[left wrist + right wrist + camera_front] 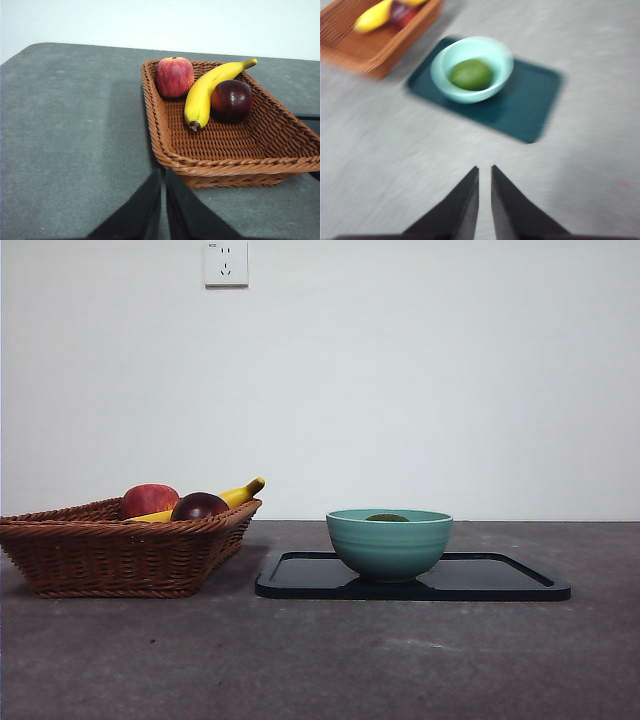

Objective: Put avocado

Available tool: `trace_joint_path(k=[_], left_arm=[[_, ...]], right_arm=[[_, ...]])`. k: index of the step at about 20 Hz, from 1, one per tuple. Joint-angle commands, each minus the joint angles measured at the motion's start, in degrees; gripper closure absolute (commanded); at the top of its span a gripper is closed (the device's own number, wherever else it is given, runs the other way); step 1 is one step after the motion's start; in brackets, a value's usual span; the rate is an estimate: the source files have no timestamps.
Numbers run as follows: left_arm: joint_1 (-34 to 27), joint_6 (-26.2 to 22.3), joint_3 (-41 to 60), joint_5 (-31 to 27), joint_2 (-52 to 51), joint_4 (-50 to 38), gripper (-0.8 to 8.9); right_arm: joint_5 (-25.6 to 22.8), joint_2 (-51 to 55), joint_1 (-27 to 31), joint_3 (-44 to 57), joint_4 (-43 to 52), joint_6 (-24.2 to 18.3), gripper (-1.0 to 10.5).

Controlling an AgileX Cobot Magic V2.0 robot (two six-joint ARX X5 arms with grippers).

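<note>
A: Grey bench (320,660) comes first, bare in front of the tray (500,585). Where are the arms?

B: Neither shows in the front view. The left tool (163,172) hangs over the bench just short of the basket's (230,162) near rim, its jaws pressed almost together with a thin slit between, pinching nothing. The right tool (485,170) sits high and well back from the tray, jaws likewise nearly together and empty. That picture is blurred, so finer detail is lost.

A: And the avocado?

B: The avocado (471,74) lies inside the teal bowl (389,543), which stands on the tray towards the end nearer the basket. From the front only its green top (387,517) peeps over the bowl's rim. My guess is the bowl is there to stop a round fruit rolling off a flat tray.

A: So the job looks done?

B: I'd judge so: fruit seated in the bowl, both tools clear of it.

A: What is beyond the tray?

B: To the side of the tray, the wicker basket holds a red apple (174,76), a banana (207,90) and a dark maroon fruit (231,100), all gathered at its far end, the banana lying between the other two. Behind the tray is a white wall with a socket (226,262).
</note>
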State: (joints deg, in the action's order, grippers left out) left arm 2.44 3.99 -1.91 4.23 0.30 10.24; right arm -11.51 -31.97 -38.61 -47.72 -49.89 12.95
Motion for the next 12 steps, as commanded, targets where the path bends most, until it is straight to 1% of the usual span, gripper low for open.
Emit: trace_joint_path(k=[1,3,4,6,10,12], left_arm=[[0.04,-0.26,1.22,-0.13,-0.11,0.44,7.97],[0.04,-0.26,1.22,-0.13,-0.11,0.42,7.97],[0.04,-0.26,1.22,-0.13,-0.11,0.44,7.97],[0.04,-0.26,1.22,-0.13,-0.11,0.42,7.97],[0.04,-0.26,1.22,-0.13,-0.11,0.42,7.97],[0.04,-0.26,1.22,-0.13,-0.11,0.44,7.97]], right_arm=[[-0.09,3.30,8.00,-0.15,0.72,-1.40,9.1],[-0.98,7.28,16.55,1.66,3.98,-3.72,9.1],[-0.90,9.22,19.91,3.74,7.98,-5.29,9.1],[0.61,14.03,26.47,11.15,19.65,-7.45,9.1],[8.57,23.63,35.67,27.71,35.91,-9.84,9.1],[12.15,27.17,37.99,33.68,40.76,-10.05,9.1]])
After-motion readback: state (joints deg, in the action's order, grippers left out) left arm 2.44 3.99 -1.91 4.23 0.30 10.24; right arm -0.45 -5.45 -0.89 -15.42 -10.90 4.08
